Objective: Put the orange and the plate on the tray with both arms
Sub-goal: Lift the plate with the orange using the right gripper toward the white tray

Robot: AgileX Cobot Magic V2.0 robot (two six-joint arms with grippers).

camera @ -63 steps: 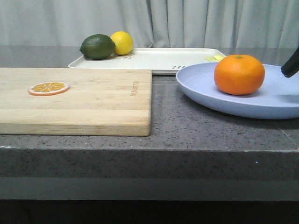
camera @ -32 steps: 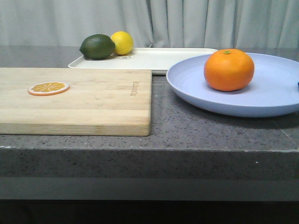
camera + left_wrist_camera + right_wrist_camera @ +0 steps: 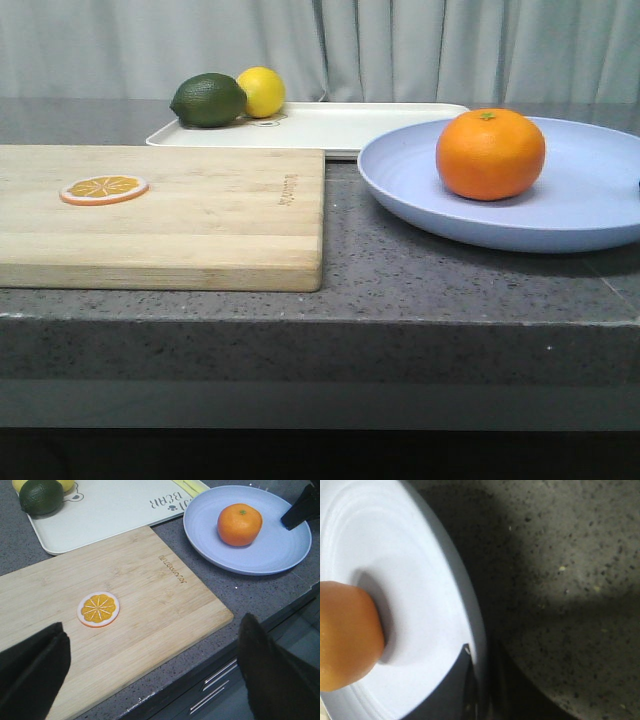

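Note:
The orange (image 3: 490, 153) sits on the lavender-blue plate (image 3: 590, 200) at the right of the counter, in front of the cream tray (image 3: 350, 125). The plate's far rim overlaps the tray's near right corner in the front view. My right gripper (image 3: 477, 680) is shut on the plate's (image 3: 420, 580) right rim, one finger on top, and the orange (image 3: 345, 635) lies close by. It also shows in the left wrist view (image 3: 300, 510). My left gripper (image 3: 152, 625) is open and empty above the near edge of the cutting board.
A wooden cutting board (image 3: 200, 210) with an orange slice (image 3: 104, 188) fills the left of the counter. A lemon (image 3: 262, 91) and a dark green lime (image 3: 208, 100) sit on the tray's far left corner. The counter's front edge (image 3: 320, 320) is near.
The plate with the orange has slid left and back toward the tray. The right gripper's dark finger has left the front view.

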